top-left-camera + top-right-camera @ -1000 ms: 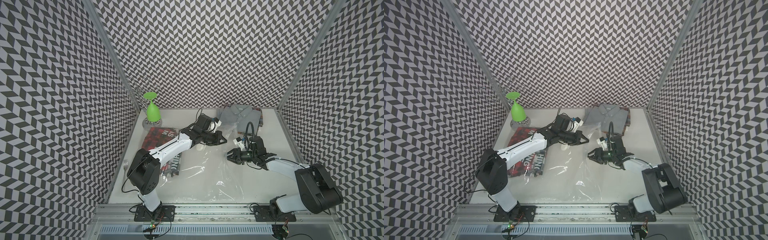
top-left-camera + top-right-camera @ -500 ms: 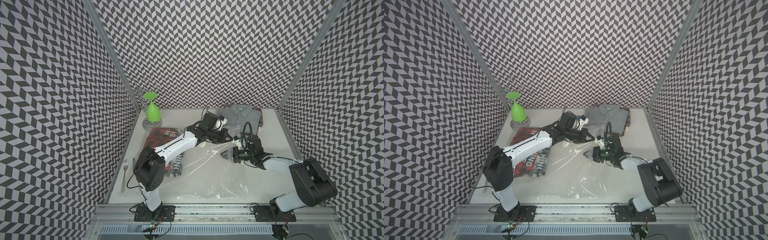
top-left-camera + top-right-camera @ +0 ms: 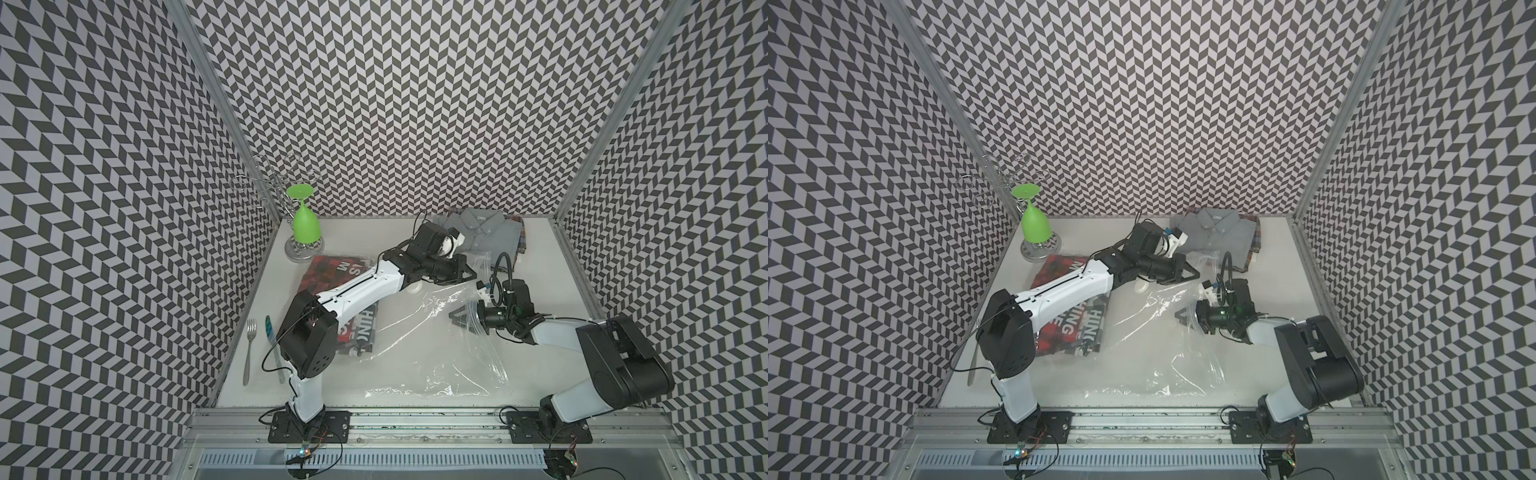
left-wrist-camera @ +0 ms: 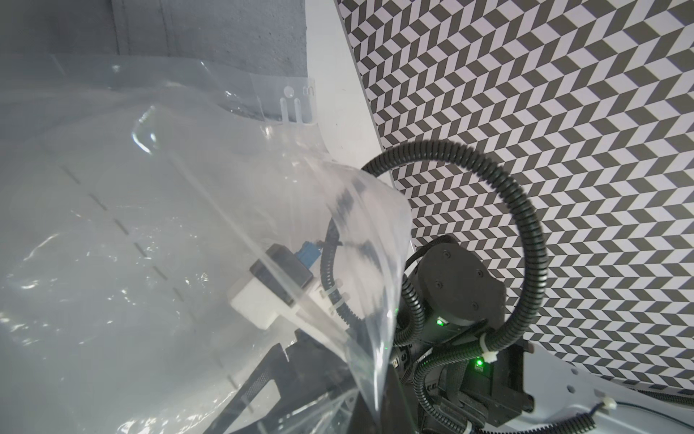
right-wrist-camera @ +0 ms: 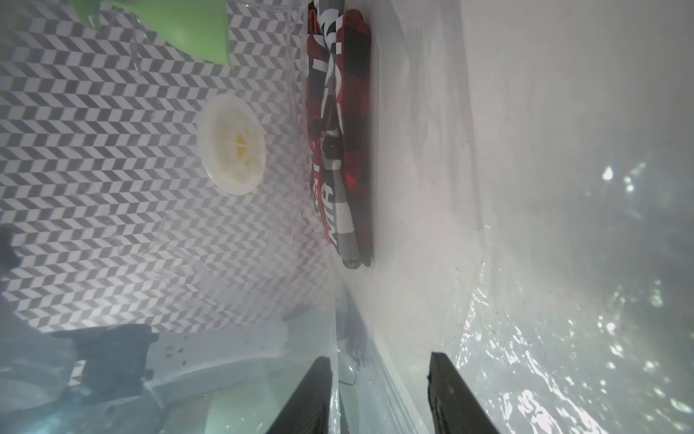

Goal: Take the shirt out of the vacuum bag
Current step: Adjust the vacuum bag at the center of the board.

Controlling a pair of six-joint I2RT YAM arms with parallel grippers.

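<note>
My left gripper (image 3: 467, 274) is pressed shut on a bit of the vacuum bag (image 3: 436, 332) near its open end. It holds that top sheet up off the table (image 3: 353, 237). My right gripper (image 5: 379, 357) has its two fingers spread apart, with a thin sheet of the bag running between them. I can't see it pinching anything. I think it is poking into the bag's mouth, because its camera sees everything through a foggy film.

The bag lies across most of the table. The red and black shirt (image 3: 1059, 270) sits at the left end, partly under my left arm, beyond the round white valve (image 5: 231, 144). I think it is inside the bag, but I can't be sure.

The bag looks light, thin and slippery, so it should slide and crumple easily. The shirt looks soft and floppy, and it is folded flat. I would grab its nearest folded edge, pinch many layers at once, and pull slowly while the left gripper holds the bag.
</note>
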